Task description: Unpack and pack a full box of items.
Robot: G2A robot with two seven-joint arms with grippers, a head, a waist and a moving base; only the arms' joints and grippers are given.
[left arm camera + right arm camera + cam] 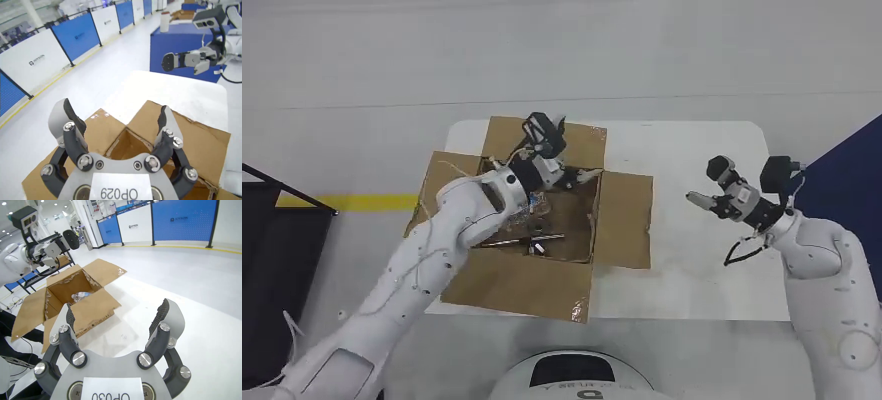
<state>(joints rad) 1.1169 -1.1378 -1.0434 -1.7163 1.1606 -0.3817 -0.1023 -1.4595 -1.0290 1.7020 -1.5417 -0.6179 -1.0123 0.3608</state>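
While left hand (115, 106) gapes over box (198, 136) corner, right hand (117, 305) spread above table (692, 270)

Bright, even overhead light, faint soft shadows, wrist views bowed at edges.

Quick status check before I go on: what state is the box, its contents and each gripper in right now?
Cardboard box: open, flaps folded out, upright on the table.
Plastic bottle: lying on its side inside the box.
Left gripper: open, empty, above the box.
Right gripper: open, empty, over bare table beside the box.
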